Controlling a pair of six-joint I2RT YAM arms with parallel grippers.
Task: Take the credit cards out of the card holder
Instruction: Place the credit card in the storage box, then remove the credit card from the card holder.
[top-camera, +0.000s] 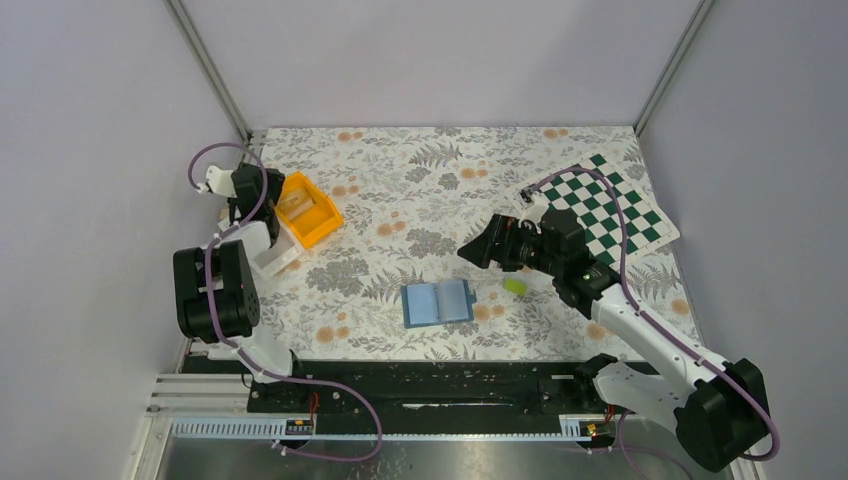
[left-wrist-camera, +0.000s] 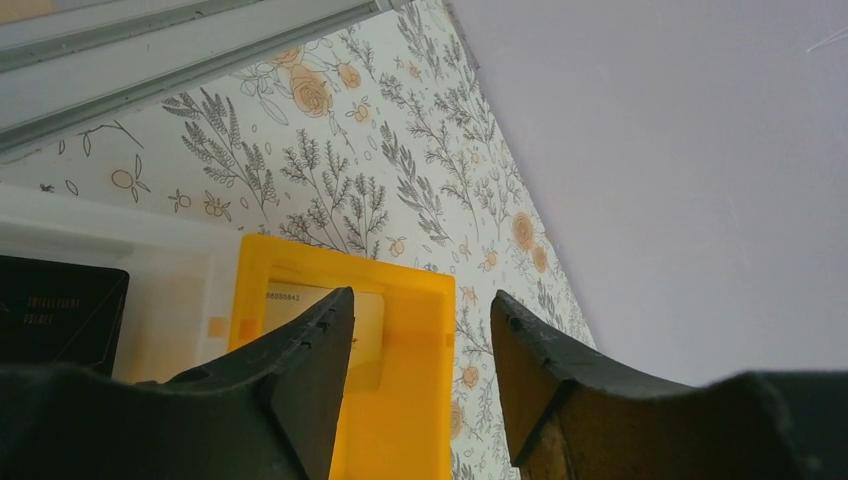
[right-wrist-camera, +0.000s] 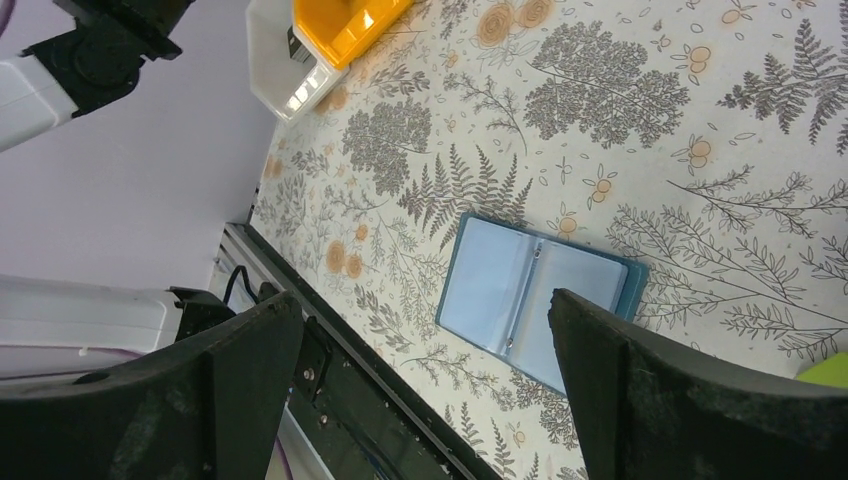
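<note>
The holder (top-camera: 437, 303) lies open and flat on the floral table (top-camera: 400, 190), near the front edge and about midway between the 2 arms. In the right wrist view its 2 pale blue inner leaves show on either side of the centre fold, and I cannot tell whether any card sits in the pockets.

1 green card (top-camera: 515, 286) lies on the table just right of the holder, apart from it.

The right gripper (right-wrist-camera: 422, 303) hangs above the table beside the holder's far right corner, pointing left. Its fingers (right-wrist-camera: 640, 400) are spread wide and hold nothing. A checkered mat (top-camera: 610, 205) lies behind this arm at the right of the table.

The left gripper (left-wrist-camera: 420, 305) hovers over the orange bin (left-wrist-camera: 415, 400) at the far left of the table, its fingers also spread apart and empty. A pale card (left-wrist-camera: 372, 320) with printed digits lies inside that bin. A white bin (left-wrist-camera: 150, 250) sits touching the orange one on its near side, and a black flat piece (left-wrist-camera: 60, 312) with faint lettering lies in it.
</note>
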